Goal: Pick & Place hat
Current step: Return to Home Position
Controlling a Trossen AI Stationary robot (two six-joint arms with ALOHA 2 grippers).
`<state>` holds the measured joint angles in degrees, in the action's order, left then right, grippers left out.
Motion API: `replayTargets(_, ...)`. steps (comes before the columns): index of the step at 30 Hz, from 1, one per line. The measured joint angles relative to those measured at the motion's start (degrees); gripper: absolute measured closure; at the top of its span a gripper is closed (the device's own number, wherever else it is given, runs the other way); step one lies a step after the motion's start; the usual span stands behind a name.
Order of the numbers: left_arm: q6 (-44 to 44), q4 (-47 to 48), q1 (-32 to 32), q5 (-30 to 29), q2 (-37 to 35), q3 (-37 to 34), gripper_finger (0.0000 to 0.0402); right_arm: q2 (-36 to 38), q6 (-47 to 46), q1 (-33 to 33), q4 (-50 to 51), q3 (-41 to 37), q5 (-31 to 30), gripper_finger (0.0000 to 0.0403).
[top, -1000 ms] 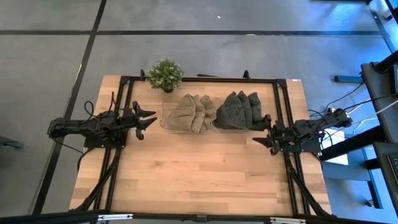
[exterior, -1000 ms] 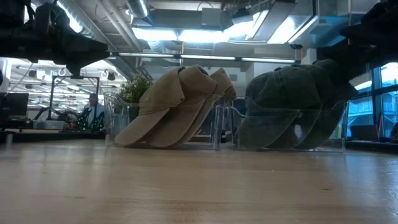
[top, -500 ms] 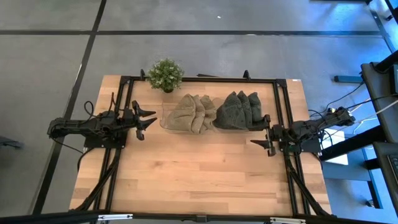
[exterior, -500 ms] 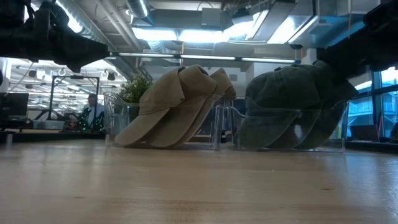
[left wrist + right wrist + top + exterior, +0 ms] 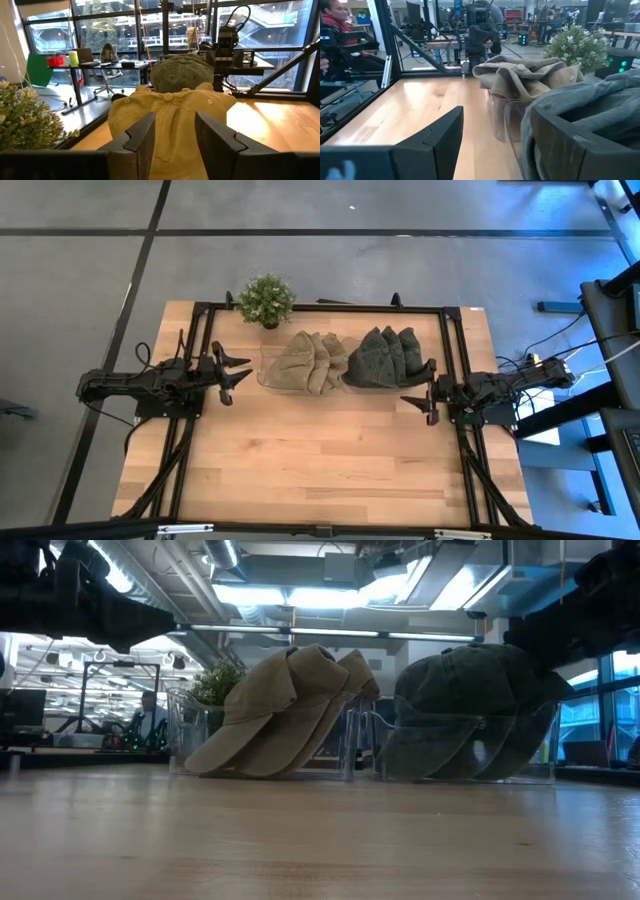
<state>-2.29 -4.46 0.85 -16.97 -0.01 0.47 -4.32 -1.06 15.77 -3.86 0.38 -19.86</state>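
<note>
Caps (image 5: 310, 362) in bins (image 5: 185, 735), left hand (image 5: 242, 368), right hand (image 5: 424, 392) flanking level, jaws apart

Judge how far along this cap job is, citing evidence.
Done: brown caps in the left bin, dark caps in the right bin. In hand: nothing; left gripper and right gripper are open, empty, at the sides. Left: no loose caps show, so probably parking.

Caps, bins and a plant, counted
Three tan caps (image 5: 305, 362), three dark caps (image 5: 385, 358), two clear bins (image 5: 186, 735) with one colour in each, and one potted plant (image 5: 266, 300) at the table's 11 o'clock.
</note>
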Motion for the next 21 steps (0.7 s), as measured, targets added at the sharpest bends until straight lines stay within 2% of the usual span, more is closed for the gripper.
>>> replayTargets(7,0.01,-0.01,-0.01,0.09,0.00,0.00,0.0267,0.00,4.28,-0.02,0.00,0.00,-0.01,0.0171)
replayTargets(21,-0.02,0.00,0.01,0.09,0.00,0.00,0.0267,0.00,4.35,-0.02,0.00,0.00,-0.02,0.0171)
